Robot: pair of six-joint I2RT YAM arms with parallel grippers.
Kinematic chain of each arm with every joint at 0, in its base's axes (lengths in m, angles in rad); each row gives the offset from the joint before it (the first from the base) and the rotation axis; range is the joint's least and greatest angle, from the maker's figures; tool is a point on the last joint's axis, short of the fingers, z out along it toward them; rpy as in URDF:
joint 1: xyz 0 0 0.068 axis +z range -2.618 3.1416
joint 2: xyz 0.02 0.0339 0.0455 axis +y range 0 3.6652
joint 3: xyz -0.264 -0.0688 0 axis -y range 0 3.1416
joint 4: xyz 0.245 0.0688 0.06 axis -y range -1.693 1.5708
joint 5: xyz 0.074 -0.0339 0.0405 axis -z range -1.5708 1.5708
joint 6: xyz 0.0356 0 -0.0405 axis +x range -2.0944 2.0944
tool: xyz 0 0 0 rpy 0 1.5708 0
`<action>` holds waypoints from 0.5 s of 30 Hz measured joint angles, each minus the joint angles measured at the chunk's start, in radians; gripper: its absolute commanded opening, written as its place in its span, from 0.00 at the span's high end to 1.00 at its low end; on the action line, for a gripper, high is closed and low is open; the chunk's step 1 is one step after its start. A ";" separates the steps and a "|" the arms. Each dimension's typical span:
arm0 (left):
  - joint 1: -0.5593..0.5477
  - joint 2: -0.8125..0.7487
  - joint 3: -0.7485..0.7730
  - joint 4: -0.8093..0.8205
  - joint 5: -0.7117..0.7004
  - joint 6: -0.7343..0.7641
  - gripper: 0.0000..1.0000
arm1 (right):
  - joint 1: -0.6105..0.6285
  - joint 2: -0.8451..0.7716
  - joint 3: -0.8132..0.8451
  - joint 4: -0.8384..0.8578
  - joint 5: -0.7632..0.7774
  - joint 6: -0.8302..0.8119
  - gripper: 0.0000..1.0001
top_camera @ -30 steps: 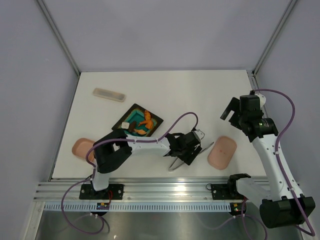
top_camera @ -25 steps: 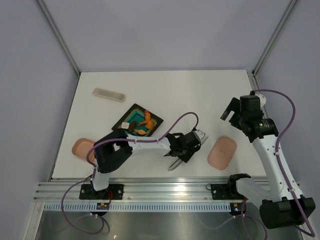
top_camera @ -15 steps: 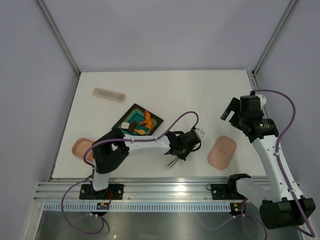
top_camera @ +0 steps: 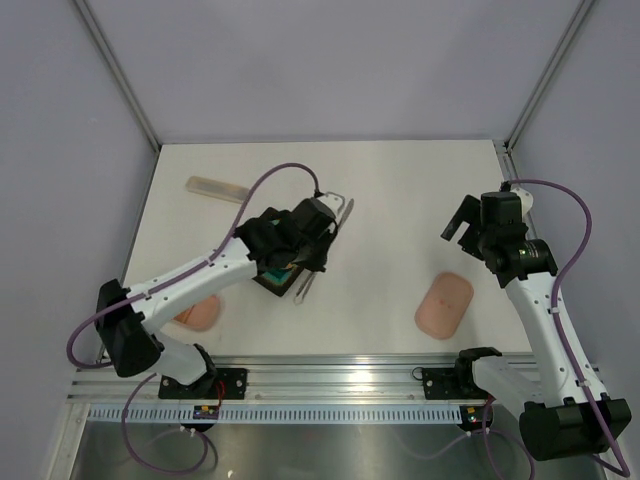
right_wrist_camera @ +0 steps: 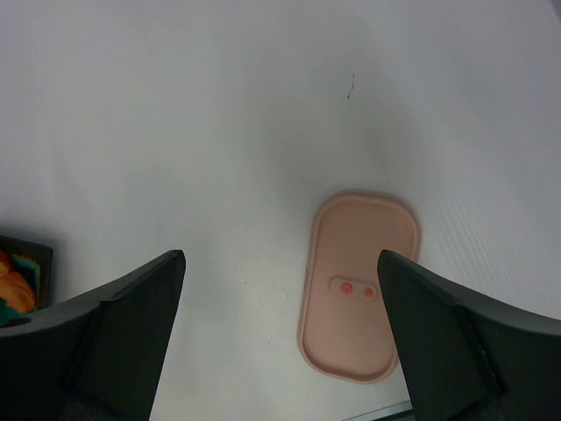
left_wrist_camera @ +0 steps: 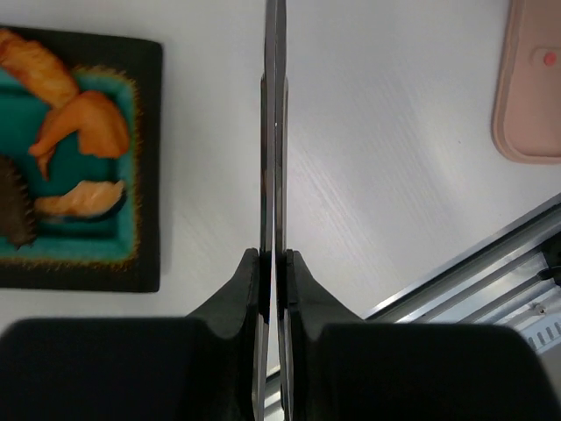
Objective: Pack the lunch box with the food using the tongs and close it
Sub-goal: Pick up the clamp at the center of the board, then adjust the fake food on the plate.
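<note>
Where the left gripper (left_wrist_camera: 274, 259) is held: a dark square tray with a teal centre (left_wrist_camera: 151, 175) is seen just left, a long pale translucent rectangular case (top_camera: 217, 187) well apart.
Left grip: slim silver metal tongs (left_wrist_camera: 274, 105) are clamped, both arms pressed together.
Tray: orange curled toy pieces (left_wrist_camera: 88, 132) and a dark brown lump (left_wrist_camera: 13, 219) are kept inside.
Right gripper (right_wrist_camera: 280, 254): spread wide; a salmon-pink oval lid with red spots (right_wrist_camera: 359, 285) is laid beneath it.
Left arm (top_camera: 190, 272): the matching shallow pink base (top_camera: 200, 315), well apart from both grippers, is partly covered by it.
</note>
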 measured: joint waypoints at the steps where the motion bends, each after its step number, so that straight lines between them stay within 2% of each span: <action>1: 0.031 -0.026 -0.001 -0.021 0.008 -0.010 0.87 | 0.000 0.000 -0.001 0.002 -0.001 0.000 0.01; 6: 0.169 -0.106 -0.001 -0.136 0.017 -0.051 0.75 | 0.000 0.000 -0.001 0.014 -0.016 0.000 0.00; 15: 0.224 -0.126 -0.001 -0.257 0.018 -0.088 0.62 | 0.000 0.000 -0.006 0.029 -0.023 0.000 0.01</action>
